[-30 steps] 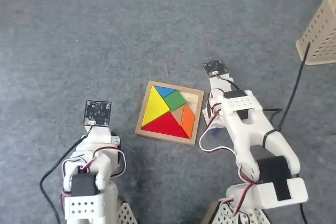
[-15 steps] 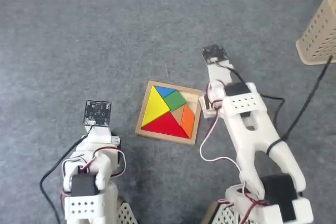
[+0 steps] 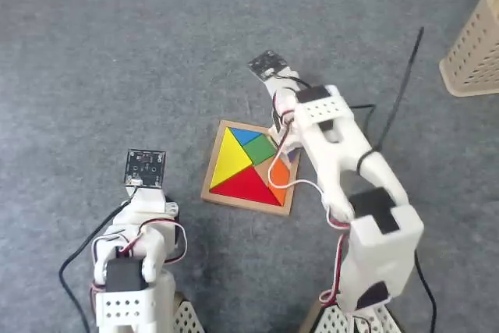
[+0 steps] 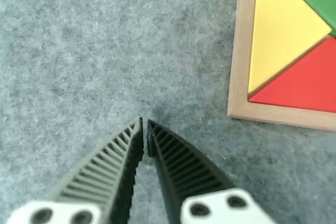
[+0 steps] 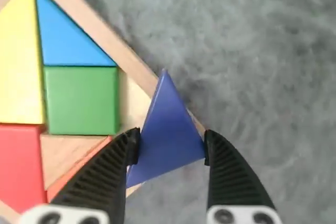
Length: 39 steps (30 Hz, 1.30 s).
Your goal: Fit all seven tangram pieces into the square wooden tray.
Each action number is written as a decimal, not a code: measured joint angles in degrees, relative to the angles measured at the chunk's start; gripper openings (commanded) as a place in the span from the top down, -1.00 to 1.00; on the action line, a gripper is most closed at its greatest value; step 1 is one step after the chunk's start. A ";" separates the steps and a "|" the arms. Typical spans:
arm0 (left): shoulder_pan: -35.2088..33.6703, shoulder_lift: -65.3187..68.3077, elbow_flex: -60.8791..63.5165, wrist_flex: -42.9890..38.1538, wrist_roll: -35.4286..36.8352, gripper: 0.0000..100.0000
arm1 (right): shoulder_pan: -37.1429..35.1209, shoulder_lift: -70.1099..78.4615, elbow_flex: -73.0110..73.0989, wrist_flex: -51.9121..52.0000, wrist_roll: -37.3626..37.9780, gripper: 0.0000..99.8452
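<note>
The indigo triangle (image 5: 167, 129) is pinched between the two fingers of the right gripper (image 5: 170, 139). It sits over the rim of the wooden tray (image 5: 134, 66), beside the green square (image 5: 79, 98). The tray lies on grey carpet (image 3: 117, 60). The left gripper (image 4: 145, 125) is over the carpet near a tray corner, with its fingers pressed together.

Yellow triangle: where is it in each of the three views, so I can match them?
High view: yellow triangle in the tray's left half.
Left wrist view: yellow triangle against the tray's wooden rim.
Right wrist view: yellow triangle beside the green square.
Shared landmark: the red triangle bordering it.
</note>
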 measured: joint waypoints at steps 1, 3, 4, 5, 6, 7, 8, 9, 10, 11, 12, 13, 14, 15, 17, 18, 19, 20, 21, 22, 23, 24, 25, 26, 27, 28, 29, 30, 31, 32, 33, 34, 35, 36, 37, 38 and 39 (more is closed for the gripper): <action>0.00 0.00 0.00 0.00 0.00 0.97 | 0.00 0.44 -0.79 0.35 0.97 0.86; 0.00 0.00 0.00 0.00 0.00 0.97 | 0.00 0.53 -1.58 0.70 2.90 0.86; -0.09 0.00 0.00 0.00 0.00 0.97 | 0.00 0.53 -1.85 0.88 4.04 0.86; -0.09 0.00 0.00 0.00 0.00 0.97 | 0.00 0.53 -2.02 0.88 5.10 0.86; -0.09 0.00 0.00 0.00 0.00 0.97 | -0.18 0.53 -2.02 0.88 6.33 0.86; -0.09 0.00 0.00 0.00 0.00 0.97 | -0.44 0.53 -2.02 0.88 7.30 0.86; -0.09 0.00 0.00 0.00 0.00 0.97 | -0.70 0.53 -2.02 0.88 8.35 0.86; -0.09 0.00 0.00 0.00 0.00 0.97 | -1.14 0.53 -2.02 0.88 9.32 0.86; -0.09 0.00 0.00 0.00 0.00 0.97 | -1.76 0.53 -2.02 0.88 10.46 0.86; -0.09 0.00 0.00 0.00 0.00 0.97 | -2.46 0.53 -2.02 0.88 11.16 0.86; -0.09 0.00 0.00 0.00 0.00 0.97 | -3.16 0.53 -2.02 0.88 11.60 0.86; -0.09 0.00 0.00 0.00 0.00 0.97 | -3.87 0.53 -2.02 1.32 11.96 0.86; -0.09 0.00 0.00 0.00 0.00 0.97 | -4.57 0.53 -2.02 1.76 12.22 0.86; -0.09 0.00 0.00 0.00 0.00 0.97 | -5.19 0.53 -2.02 2.11 12.40 0.86; -0.09 0.00 0.00 0.00 0.00 0.97 | -5.63 0.53 -2.02 2.46 12.48 0.86; -0.09 0.00 0.00 0.00 0.00 0.97 | -5.54 0.53 -2.02 2.46 12.48 0.86; -0.09 0.00 0.00 0.00 0.00 0.97 | -5.36 0.53 -2.02 2.46 12.48 0.86; -0.09 0.00 0.00 0.00 0.00 0.97 | -5.27 0.53 -2.02 2.46 12.40 0.86; -0.09 0.00 0.00 0.00 0.00 0.97 | -5.19 0.53 -2.02 2.46 12.40 0.86; -0.09 0.00 0.00 0.00 0.00 0.97 | -5.19 0.53 -2.02 2.46 12.40 0.86; -0.09 0.00 0.00 0.00 0.00 0.97 | -5.36 0.53 -2.02 2.46 12.40 0.85; 0.00 0.00 0.00 0.00 0.00 0.97 | -5.45 0.53 -2.02 2.46 12.40 0.83; 0.00 0.00 0.00 0.00 0.00 0.97 | -5.45 0.53 -2.02 2.46 12.40 0.79; 0.00 0.00 0.00 0.00 0.00 0.97 | -5.45 0.53 -2.02 2.46 12.40 0.74; 0.00 0.00 0.00 0.00 0.00 0.97 | -5.45 0.53 -2.02 2.46 12.40 0.70; 0.00 0.00 0.00 0.00 0.00 0.97 | -5.45 0.53 -2.02 2.46 12.40 0.67; -0.09 0.00 0.00 0.00 0.00 0.97 | -5.45 0.53 -2.02 2.46 12.40 0.65; -0.09 0.00 0.00 0.00 0.00 0.97 | -5.45 0.53 -2.02 2.64 12.40 0.64; -0.09 0.00 0.00 0.00 0.00 0.97 | -5.45 0.53 -2.02 3.16 12.57 0.64; -0.09 0.00 0.00 0.00 0.00 0.97 | -5.45 0.53 -2.02 3.78 12.75 0.64; -0.09 0.00 0.00 0.00 0.00 0.97 | -5.45 0.53 -2.02 4.13 12.75 0.64; -0.09 0.00 0.00 0.00 0.00 0.97 | -5.45 0.53 -2.02 4.22 12.75 0.64; -0.09 0.00 0.00 0.00 0.00 0.97 | -5.45 0.53 -2.02 4.22 12.75 0.64; -0.09 0.00 0.00 0.00 0.00 0.97 | -5.45 0.53 -2.02 4.40 12.75 0.64; -0.09 0.00 0.00 0.00 0.00 0.97 | -5.45 0.53 -2.02 4.57 12.92 0.64; -0.09 0.00 0.00 0.00 0.00 0.97 | -5.45 0.53 -2.02 4.57 12.92 0.64; -0.09 0.00 0.00 0.00 0.00 0.97 | -5.45 0.53 -2.02 4.57 12.92 0.64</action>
